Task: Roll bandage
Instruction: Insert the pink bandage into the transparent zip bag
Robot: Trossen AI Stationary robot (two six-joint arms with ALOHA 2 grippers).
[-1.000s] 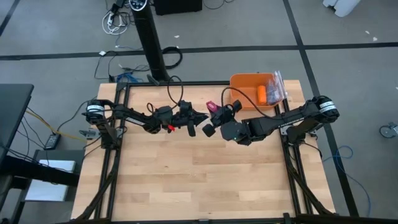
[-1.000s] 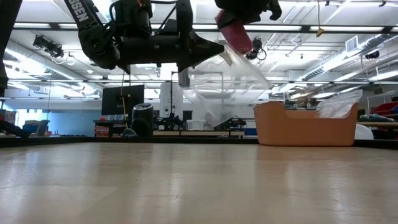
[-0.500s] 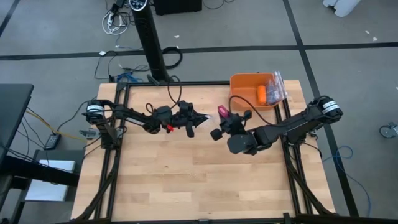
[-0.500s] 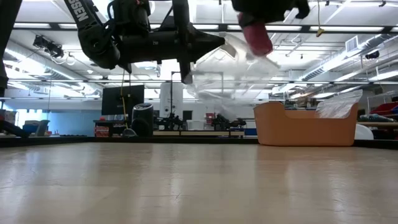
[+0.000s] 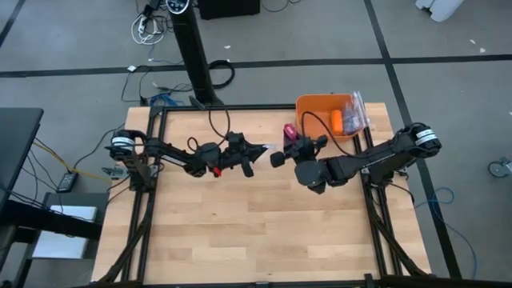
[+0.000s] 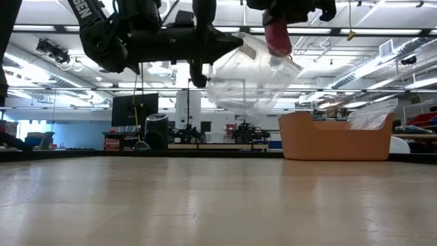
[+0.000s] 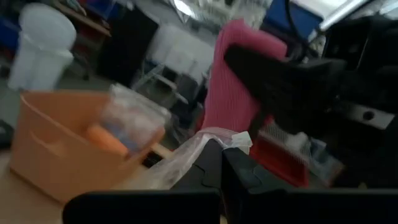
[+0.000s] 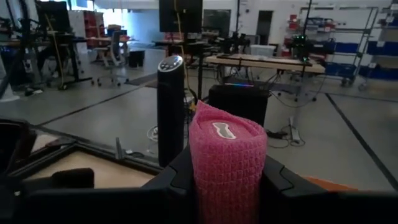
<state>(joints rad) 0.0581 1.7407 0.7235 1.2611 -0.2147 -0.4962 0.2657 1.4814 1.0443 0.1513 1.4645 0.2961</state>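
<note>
Since half a second ago the right gripper [image 5: 289, 142] has drifted slightly right. The bandage [image 8: 227, 158] stands clamped between its jaws (a stubby roll, lower end hidden). The left gripper [image 5: 260, 149], clenched, pinches a clear bag [image 6: 254, 72].

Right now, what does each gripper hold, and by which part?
Right gripper: the pink rolled fabric bandage, by its lower sides. Left gripper: the clear crinkly plastic bag, pinched at one edge.
</note>
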